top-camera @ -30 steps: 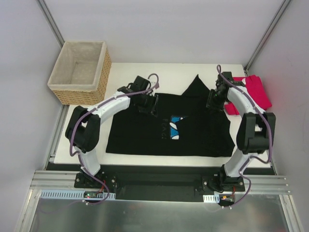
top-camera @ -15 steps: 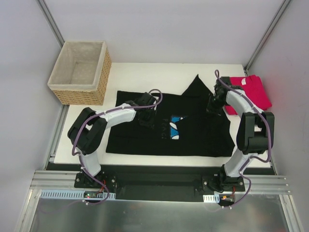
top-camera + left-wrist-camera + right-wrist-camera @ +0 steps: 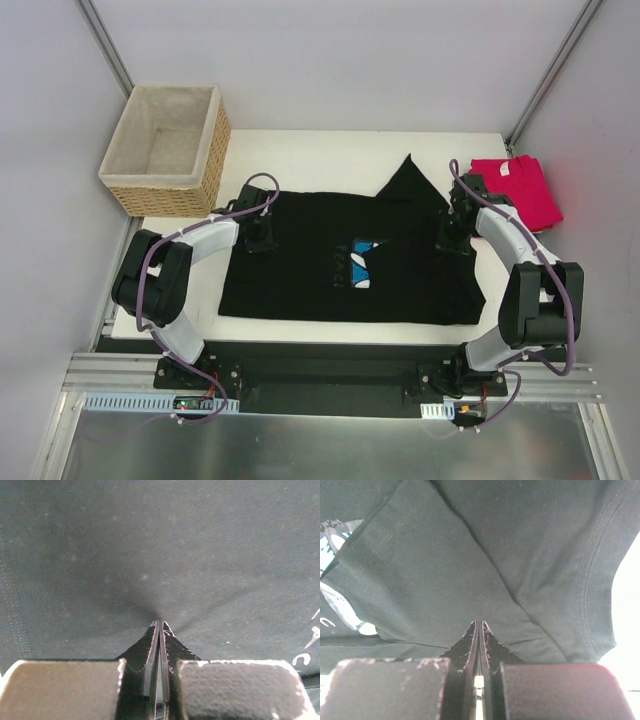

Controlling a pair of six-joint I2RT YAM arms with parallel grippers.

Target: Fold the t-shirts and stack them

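Left end effector now shut on blk tee.

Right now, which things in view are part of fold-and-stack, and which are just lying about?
In the job:
- black t-shirt, spread out, pinched by the left gripper
- red t-shirt, at the table's far right corner

Lying about:
- wicker basket, far left
- table underneath
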